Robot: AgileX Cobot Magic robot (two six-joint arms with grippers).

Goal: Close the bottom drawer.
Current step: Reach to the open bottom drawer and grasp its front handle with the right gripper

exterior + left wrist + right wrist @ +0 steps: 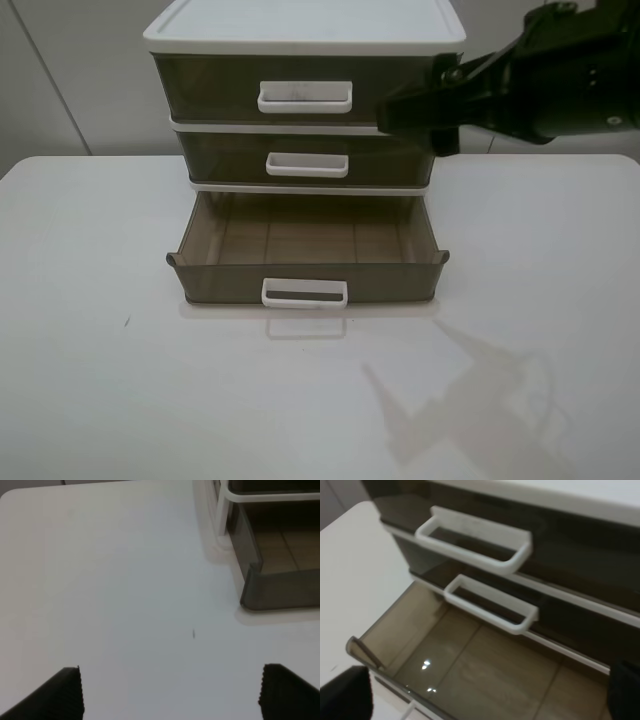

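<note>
The bottom drawer [308, 262] is the lowest of three smoky-brown drawers and stands pulled out, empty, with a white loop handle [304, 293] on its front. My right gripper [415, 110] hovers high above the drawer's right rear, in front of the upper drawers. In the right wrist view it [485, 695] is open and empty, looking down into the bottom drawer [470, 670]. My left gripper [170, 695] is open and empty over bare table, with the drawer's front left corner [280, 587] ahead to one side. The left arm is out of the exterior view.
The drawer unit has a white lid [305, 25], a top drawer with a wider handle [304, 96] and a middle drawer with a handle [307, 165], both pushed in. It stands at the back of a white table [100, 350]. A small dark speck [194, 633] marks the tabletop.
</note>
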